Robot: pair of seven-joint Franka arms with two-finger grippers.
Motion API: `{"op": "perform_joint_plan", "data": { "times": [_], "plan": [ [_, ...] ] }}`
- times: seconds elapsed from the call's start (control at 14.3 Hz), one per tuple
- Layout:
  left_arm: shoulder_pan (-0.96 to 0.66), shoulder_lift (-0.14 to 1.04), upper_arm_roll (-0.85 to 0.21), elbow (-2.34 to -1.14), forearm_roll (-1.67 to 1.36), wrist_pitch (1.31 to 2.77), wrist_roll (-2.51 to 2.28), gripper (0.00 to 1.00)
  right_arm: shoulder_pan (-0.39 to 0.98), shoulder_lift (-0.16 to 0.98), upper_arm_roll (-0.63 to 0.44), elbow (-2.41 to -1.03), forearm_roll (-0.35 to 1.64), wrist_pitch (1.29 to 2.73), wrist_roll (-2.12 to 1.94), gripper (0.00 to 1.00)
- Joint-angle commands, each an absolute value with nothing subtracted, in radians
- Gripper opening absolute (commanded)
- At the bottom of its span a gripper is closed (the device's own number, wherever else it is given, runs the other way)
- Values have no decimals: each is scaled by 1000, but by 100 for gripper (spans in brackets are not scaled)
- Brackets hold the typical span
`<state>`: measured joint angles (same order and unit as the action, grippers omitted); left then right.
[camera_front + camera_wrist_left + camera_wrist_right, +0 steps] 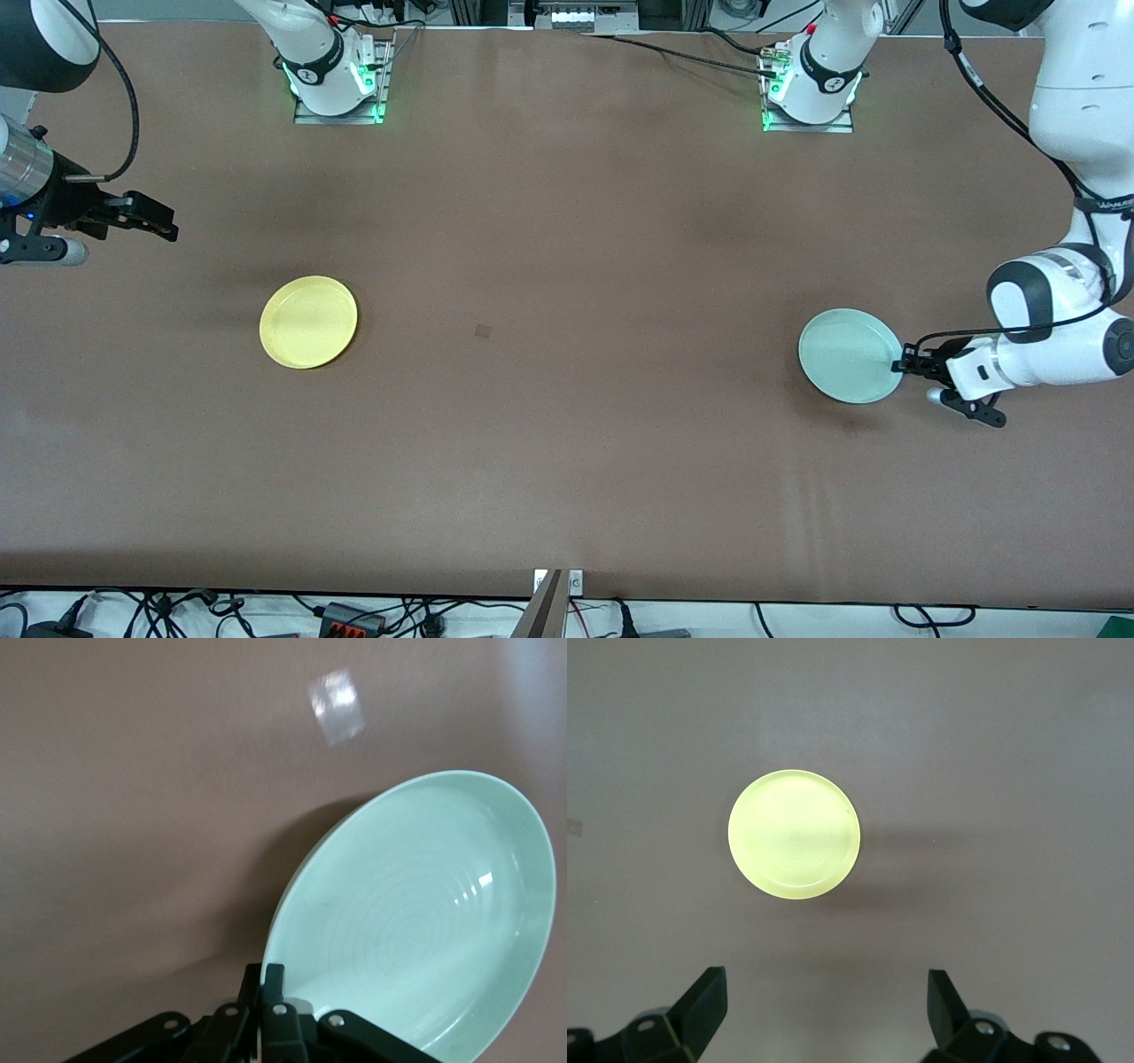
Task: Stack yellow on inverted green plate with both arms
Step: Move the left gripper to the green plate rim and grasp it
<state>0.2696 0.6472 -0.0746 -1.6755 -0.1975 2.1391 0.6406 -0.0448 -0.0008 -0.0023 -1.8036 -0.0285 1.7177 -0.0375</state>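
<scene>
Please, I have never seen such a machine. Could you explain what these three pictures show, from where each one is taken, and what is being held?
These are two white robot arms at a brown table. The large picture looks down from a high camera that faces them. The other two come from cameras on the arms' wrists.

The left gripper, at the left arm's end of the table, is shut on the rim of the green plate; its wrist view shows that plate tilted, one edge lifted. The yellow plate lies flat toward the right arm's end. The right gripper holds nothing; its wrist view shows its open fingers above the yellow plate.
</scene>
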Motion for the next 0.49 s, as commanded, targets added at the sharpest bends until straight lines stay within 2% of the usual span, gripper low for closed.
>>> {"op": "perform_joint_plan", "data": {
  "times": [0.0, 0.28, 0.42],
  "plan": [
    [270, 580, -75, -1683, -199, 2085, 654, 1, -49, 49, 0, -1782, -20, 1710, -44, 100],
    [249, 554, -81, -1609, -92, 1981, 557, 1, -55, 208, -2, -1783, -31, 1727, -43, 100],
    [204, 528, -80, -1591, -31, 1935, 467, 1, -61, 300, -6, -1784, -31, 1793, -43, 100]
  ]
}}
